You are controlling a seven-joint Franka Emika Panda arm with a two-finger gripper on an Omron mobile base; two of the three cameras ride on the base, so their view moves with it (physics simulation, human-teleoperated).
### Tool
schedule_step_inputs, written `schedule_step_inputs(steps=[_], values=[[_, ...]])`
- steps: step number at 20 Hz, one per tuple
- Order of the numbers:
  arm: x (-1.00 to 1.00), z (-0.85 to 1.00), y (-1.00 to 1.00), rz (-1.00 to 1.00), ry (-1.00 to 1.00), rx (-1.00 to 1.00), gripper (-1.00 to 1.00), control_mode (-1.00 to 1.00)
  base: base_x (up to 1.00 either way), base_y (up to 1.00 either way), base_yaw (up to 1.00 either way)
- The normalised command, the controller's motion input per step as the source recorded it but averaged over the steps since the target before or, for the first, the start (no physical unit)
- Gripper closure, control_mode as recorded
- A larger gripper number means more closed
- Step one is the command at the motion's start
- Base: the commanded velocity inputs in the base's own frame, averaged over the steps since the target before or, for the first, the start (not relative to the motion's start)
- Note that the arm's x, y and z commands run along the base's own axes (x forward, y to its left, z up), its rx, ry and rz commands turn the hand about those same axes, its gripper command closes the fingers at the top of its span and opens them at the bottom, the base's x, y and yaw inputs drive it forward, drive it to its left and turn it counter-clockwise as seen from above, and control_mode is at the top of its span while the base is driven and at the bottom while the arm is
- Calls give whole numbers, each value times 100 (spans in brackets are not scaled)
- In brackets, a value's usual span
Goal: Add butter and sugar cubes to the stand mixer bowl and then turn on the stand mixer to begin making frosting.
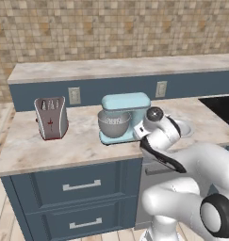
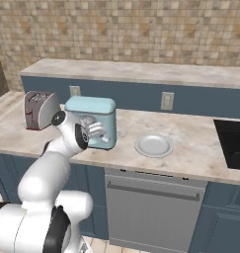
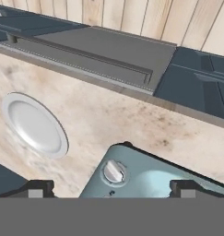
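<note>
Stand mixer point(image 1: 126, 111) sits mid-frame in the left base view on the counter point(image 1: 64, 146), light blue, with the stand mixer bowl point(image 1: 114, 123) seated under its head. The bowl's inside is not readable from this angle; whether butter or sugar cubes lie in it cannot be told. No pale yellow block or tan lumps can be made out on the counter in either base view.

White plate point(image 2: 153, 146) lies just right of the mixer in the right base view, centre of frame; it looks bare.

Gripper point(image 3: 109, 188) hangs beside the rear of the mixer, fingers spread wide, holding nothing. In the hand view the two dark fingertips point(image 3: 36, 188) stand at the lower left and lower right, and between them, low in the frame, sits the mixer's small white knob point(image 3: 113, 171).

Grey appliance with red marks point(image 1: 51, 117) stands at the left, well apart from the mixer.

Judgement: the loading steps are likely finished or at least out of hand, given the empty gripper and bare plate. The gripper appears lined up with the knob, so the switch-on step is the one in hand and not yet done.
</note>
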Motion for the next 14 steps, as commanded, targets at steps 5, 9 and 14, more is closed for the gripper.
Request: schedule_step_inputs(steps=[5, 9, 14], values=[[23, -9, 0, 0, 6, -5, -100, -100, 0, 0, 0], [23, -19, -2, 0, 6, -5, -100, -100, 0, 0, 0], [12, -25, -10, 0, 6, -5, -100, -100, 0, 0, 0]])
